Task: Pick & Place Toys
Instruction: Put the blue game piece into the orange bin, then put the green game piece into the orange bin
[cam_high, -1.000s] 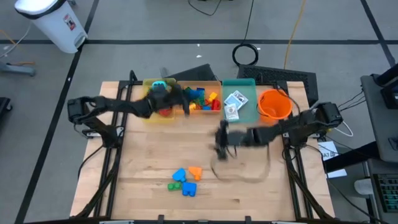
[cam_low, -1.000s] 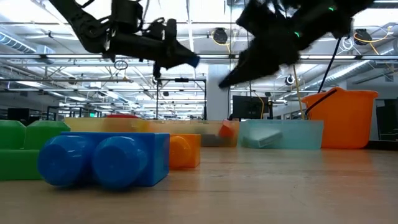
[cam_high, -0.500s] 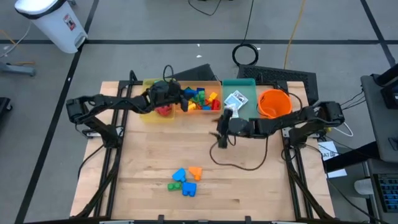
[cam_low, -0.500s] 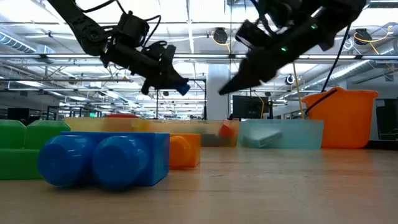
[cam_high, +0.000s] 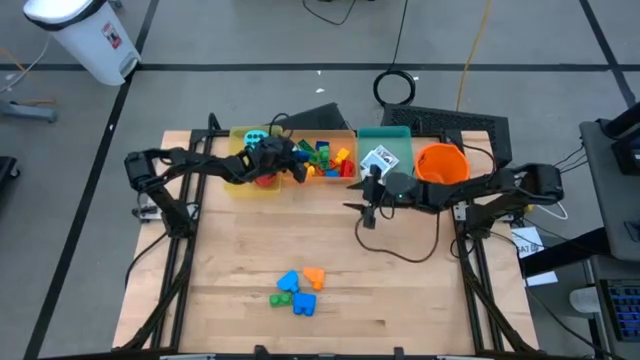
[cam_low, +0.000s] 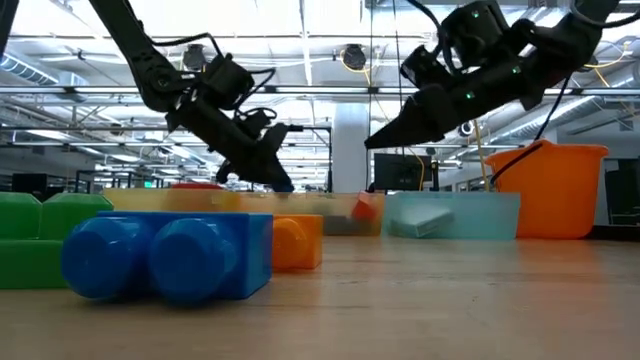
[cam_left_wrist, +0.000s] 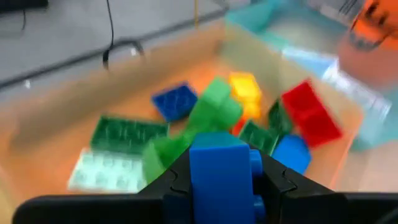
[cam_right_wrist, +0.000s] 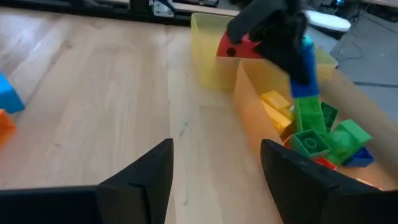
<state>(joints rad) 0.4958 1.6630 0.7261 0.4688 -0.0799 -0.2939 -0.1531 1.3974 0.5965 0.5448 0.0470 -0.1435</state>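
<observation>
My left gripper (cam_high: 295, 170) is shut on a blue brick (cam_left_wrist: 221, 171) just above the orange tray (cam_high: 348, 178), which holds several multicoloured bricks (cam_left_wrist: 217, 115). The held brick also shows in the right wrist view (cam_right_wrist: 303, 62). My right gripper (cam_high: 362, 208) is open and empty over the bare table in front of the trays; its fingers (cam_right_wrist: 143, 177) stand wide apart. A red die (cam_right_wrist: 239, 46) and a cyan die (cam_high: 256, 135) lie in the yellow tray (cam_high: 240, 185). Card packs (cam_high: 378, 165) lie in the teal tray (cam_high: 400, 185). My left gripper pinches the blue brick by its two opposite sides (cam_left_wrist: 198, 177) between its two fingers. The fingers slant downward from the table's left side. The brick is lifted clear, close above the bricks in the orange tray.
Several loose bricks (cam_high: 298, 290) lie on the table near its front edge; they fill the low view's foreground (cam_low: 165, 255). An orange bucket (cam_high: 441, 167) stands right of the teal tray. A cable (cam_high: 400, 250) trails on the table under the right arm.
My left gripper has gone down toward the orange tray and tipped nose-down, still shut on the blue brick. My right gripper has gone from mid-table toward the far edge and a little right, staying open.
</observation>
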